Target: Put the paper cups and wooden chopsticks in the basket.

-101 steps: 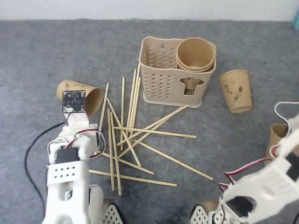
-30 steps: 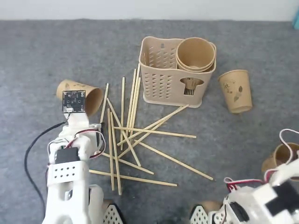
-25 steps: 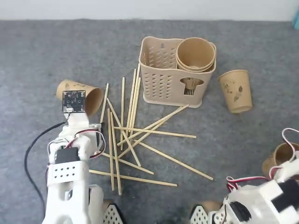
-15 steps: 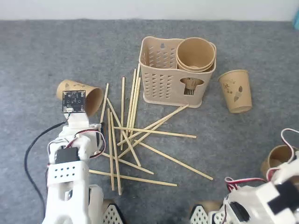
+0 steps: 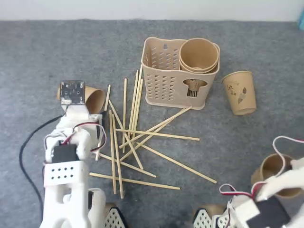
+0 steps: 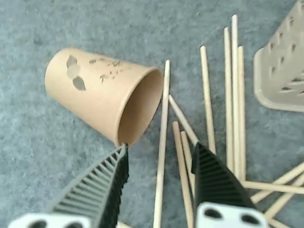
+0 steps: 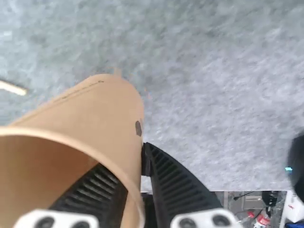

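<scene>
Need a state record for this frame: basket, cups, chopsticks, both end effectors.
basket: beige slotted plastic basket, upright, stacked brown paper cups inside
cup right of basket: on its side
cup by left arm: on its side
chopsticks: wooden chopsticks scattered on grey carpet
left end effector: open, over a chopstick
right end effector: shut on held paper cup wall

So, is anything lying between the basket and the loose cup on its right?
No. In the high view the strip between the basket and that cup is bare grey carpet; they do not touch.
</scene>
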Action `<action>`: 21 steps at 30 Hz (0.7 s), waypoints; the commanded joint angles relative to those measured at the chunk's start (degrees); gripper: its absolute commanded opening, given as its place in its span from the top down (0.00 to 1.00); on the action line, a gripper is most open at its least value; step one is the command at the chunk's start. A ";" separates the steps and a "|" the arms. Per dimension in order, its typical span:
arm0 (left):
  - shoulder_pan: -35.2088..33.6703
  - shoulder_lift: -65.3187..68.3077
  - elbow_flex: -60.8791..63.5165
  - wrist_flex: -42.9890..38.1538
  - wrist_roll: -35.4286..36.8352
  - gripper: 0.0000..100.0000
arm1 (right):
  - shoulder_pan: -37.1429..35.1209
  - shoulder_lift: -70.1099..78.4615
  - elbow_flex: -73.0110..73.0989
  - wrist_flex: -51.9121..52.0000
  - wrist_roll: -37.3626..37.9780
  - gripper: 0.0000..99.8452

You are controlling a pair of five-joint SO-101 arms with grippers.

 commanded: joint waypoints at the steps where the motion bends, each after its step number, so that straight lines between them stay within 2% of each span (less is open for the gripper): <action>1: 3.43 0.09 -8.66 5.27 -0.62 0.79 | 0.84 -5.76 7.47 -5.14 0.26 0.99; 6: 5.63 10.46 -17.10 9.85 -0.53 0.79 | 0.92 -11.12 18.64 -15.52 -0.70 0.99; 11: 5.19 25.14 -22.64 7.38 -0.53 0.80 | 0.92 -13.58 19.96 -16.13 -0.44 0.99; 18: 5.19 37.80 -26.86 1.49 -0.53 0.99 | 0.92 -13.85 19.96 -16.66 -0.44 0.99; 21: 5.19 41.58 -26.86 -3.16 -0.62 0.98 | 0.92 -13.85 19.96 -16.66 -0.35 0.99</action>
